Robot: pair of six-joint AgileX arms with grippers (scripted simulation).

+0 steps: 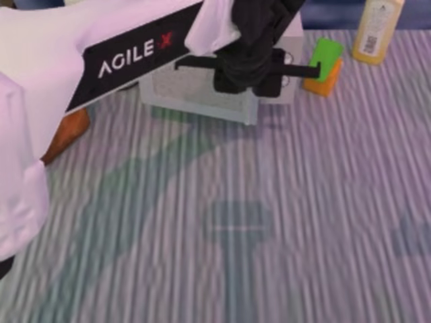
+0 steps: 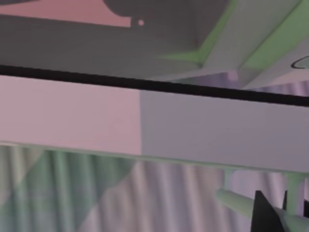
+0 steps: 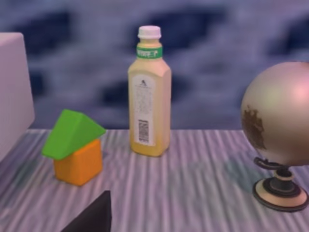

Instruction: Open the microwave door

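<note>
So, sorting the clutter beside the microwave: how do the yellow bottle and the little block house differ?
The yellow bottle is tall and slim; the block house is low and squat. The bottle is pale yellow with a white cap; the house is an orange cube under a green wedge roof. Both stand upright on the table.

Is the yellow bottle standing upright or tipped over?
Upright: the yellow bottle stands on its base, white cap on top.
</note>
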